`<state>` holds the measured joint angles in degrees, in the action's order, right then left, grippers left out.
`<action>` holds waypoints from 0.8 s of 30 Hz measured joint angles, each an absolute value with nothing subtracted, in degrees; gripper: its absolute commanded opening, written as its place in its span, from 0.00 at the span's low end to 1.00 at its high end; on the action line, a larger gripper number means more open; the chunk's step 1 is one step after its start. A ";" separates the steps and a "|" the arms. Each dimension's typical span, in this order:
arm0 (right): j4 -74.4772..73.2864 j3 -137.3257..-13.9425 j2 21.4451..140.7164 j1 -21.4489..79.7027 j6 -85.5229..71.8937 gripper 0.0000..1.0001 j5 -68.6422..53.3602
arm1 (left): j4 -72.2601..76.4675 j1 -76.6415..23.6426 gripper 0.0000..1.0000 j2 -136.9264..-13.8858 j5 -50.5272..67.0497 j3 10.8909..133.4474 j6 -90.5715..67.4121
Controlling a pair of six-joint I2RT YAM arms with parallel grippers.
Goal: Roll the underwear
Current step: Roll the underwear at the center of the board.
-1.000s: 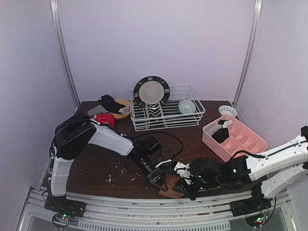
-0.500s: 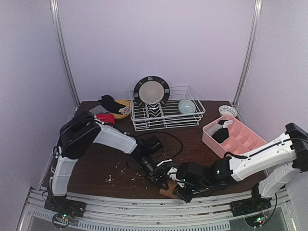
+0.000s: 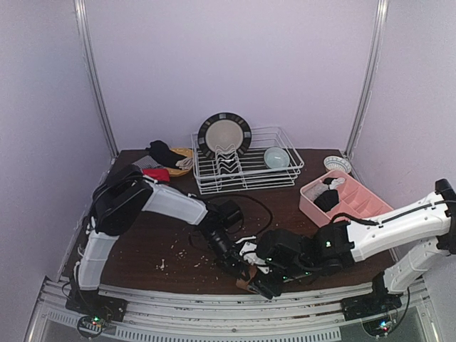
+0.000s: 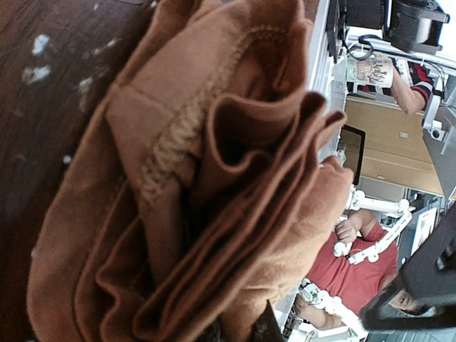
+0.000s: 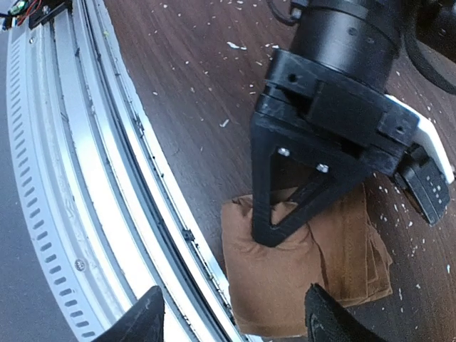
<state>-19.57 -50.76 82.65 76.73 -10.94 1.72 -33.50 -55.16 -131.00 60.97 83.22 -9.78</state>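
Looking down from the top camera, both arms are meeting in the lower middle of the frame, right at the near edge of the tabletop (image 3: pixel 142 242). The left gripper (image 3: pixel 241 269) is pressing down on the brown underwear (image 3: pixel 244 285), and the right gripper (image 3: pixel 262 286) is crowding in just beside it. The rest of the underwear (image 3: pixel 158 162) is sitting in a heap at the upper left, well apart, and the pink tray (image 3: pixel 317 214) is over on the right.

On the left wrist camera the brown underwear (image 4: pixel 185 214) is filling about half the frame, bunched into thick folds with a stitched seam running down the middle. Parts of the fingers are showing here, dark at the right side and the bottom edge.

The right wrist camera is telling the most. The left gripper is clenched on the brown underwear (image 5: pixel 285 285), pinning it in the lower middle. The right gripper (image 5: pixel 234 322) is hanging released, fingertips spread wide at the bottom edge with nothing between them.

My guess at what could go wrong: the bundle is lying right beside the metal rail (image 5: pixel 85 178), so one tug toward the edge could drag it off the tabletop. With only one gripper holding it, the folds could also spring loose. And the two grippers are so near each other that they could knock together.

Writing-wise there's nothing I can read. A pale printed object (image 4: pixel 370 69) is showing in the upper right of the left wrist view, too blurry.
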 measured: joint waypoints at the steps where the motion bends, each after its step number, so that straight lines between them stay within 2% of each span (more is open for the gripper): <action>1: -19.62 -51.35 83.61 76.84 -10.22 0.66 1.78 | -33.91 -55.16 0.00 -131.20 60.97 83.48 -9.67; 9: -21.52 -52.51 93.06 77.23 -7.03 0.67 3.46 | -38.61 -54.78 0.00 -133.62 62.35 86.56 -7.92; 13: -22.74 -54.33 95.39 77.43 -7.31 0.63 5.52 | -39.22 -54.65 0.00 -134.04 62.92 86.67 -7.49; 15: -23.20 -54.87 96.29 77.54 -7.66 0.54 6.70 | -39.35 -54.61 0.00 -134.10 63.09 86.78 -7.42; 19: -24.34 -56.16 98.26 77.56 -8.67 0.22 9.56 | -39.40 -54.57 0.00 -134.02 63.11 87.07 -7.20; 21: -24.32 -56.25 98.35 77.58 -9.87 0.10 10.35 | -39.40 -54.46 0.08 -133.78 62.94 87.00 -6.98; 22: -24.21 -56.23 98.24 77.58 -10.41 0.06 10.39 | -39.40 -54.39 0.16 -133.60 62.72 86.94 -6.92; 23: -24.08 -56.10 98.08 77.58 -10.81 0.01 10.39 | -39.38 -54.33 0.25 -133.25 62.30 86.70 -6.79; 24: -23.97 -55.88 97.86 77.58 -11.18 0.00 10.33 | -39.20 -54.30 0.42 -132.92 61.71 86.46 -6.59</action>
